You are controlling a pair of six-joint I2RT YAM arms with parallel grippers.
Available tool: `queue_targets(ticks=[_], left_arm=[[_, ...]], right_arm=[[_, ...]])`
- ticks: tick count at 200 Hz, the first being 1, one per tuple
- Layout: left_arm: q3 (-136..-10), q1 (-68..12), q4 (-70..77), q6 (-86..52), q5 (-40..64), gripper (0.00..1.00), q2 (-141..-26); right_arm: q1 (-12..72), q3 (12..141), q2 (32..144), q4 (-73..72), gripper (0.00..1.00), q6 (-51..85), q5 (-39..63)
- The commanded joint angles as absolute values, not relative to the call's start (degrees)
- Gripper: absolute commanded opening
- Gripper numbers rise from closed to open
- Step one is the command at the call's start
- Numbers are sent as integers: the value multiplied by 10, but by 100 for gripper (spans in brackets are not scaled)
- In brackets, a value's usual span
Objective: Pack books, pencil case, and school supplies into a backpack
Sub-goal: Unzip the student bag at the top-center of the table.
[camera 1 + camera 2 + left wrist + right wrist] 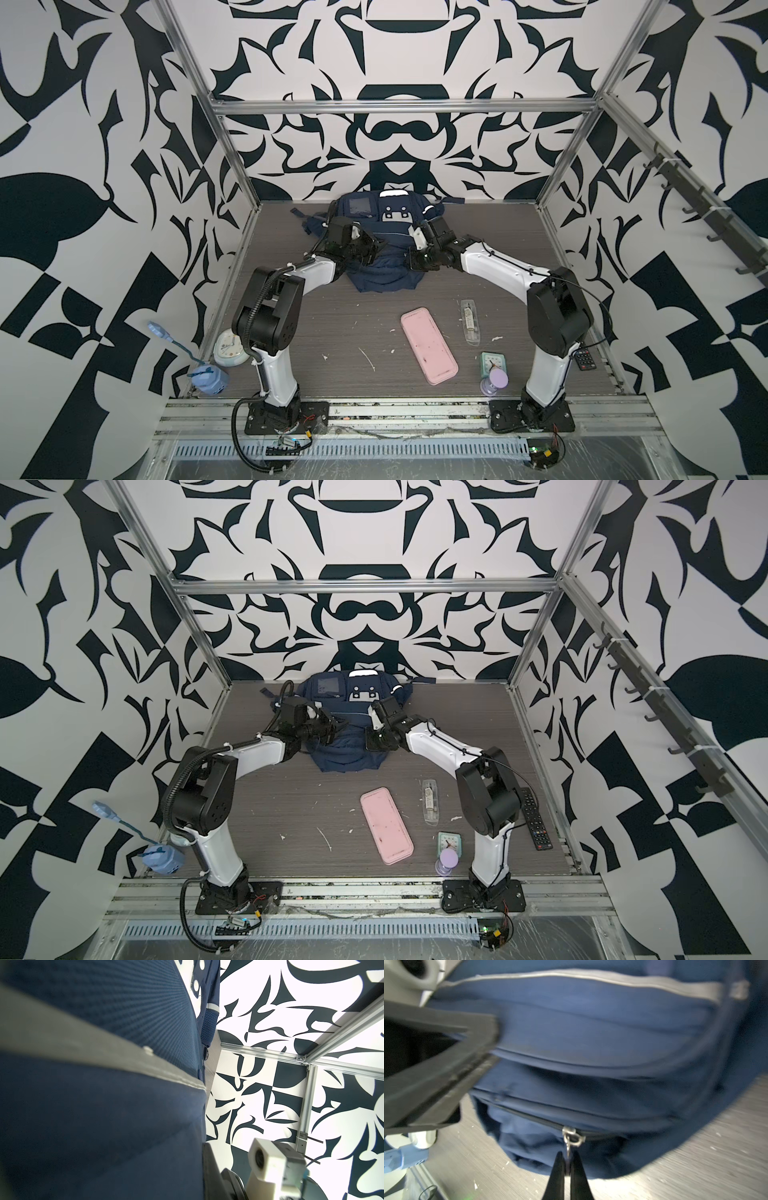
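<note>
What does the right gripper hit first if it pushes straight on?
The right gripper pinches the zipper pull in shut jaws; straight on it would likely meet the slider, then the backpack fabric behind.

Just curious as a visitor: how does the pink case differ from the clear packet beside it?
The pink case is opaque and larger; the clear packet is see-through, slimmer and shorter. The pink case lies slanted; the clear packet runs nearly straight front to back. Both lie flat on the table, untouched.
</note>
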State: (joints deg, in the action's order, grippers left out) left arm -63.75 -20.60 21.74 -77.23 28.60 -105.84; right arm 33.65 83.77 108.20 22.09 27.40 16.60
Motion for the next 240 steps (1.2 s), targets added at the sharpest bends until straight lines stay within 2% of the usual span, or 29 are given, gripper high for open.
queue_targets(ticks=[1,70,78,107,118,170,240], left_arm=[[-663,-210,234,-755,270,0,-1060],[-689,-212,167,-706,263,0,-1062],[-697,-211,144,-690,265,7,-1059],[-717,-204,47,-625,269,48,-1036],[-714,-200,24,-607,273,54,-1025],[-669,-153,-18,-548,260,55,-967],[-666,-136,-44,-511,222,52,-1016]], right_arm=[[365,900,1096,258,3,244,208],[394,955,1135,263,1,255,222],[393,947,1130,262,0,257,215],[373,909,1107,252,0,263,208],[361,899,1100,250,0,266,207],[307,879,1079,271,0,247,205],[290,894,1082,345,0,202,195]])
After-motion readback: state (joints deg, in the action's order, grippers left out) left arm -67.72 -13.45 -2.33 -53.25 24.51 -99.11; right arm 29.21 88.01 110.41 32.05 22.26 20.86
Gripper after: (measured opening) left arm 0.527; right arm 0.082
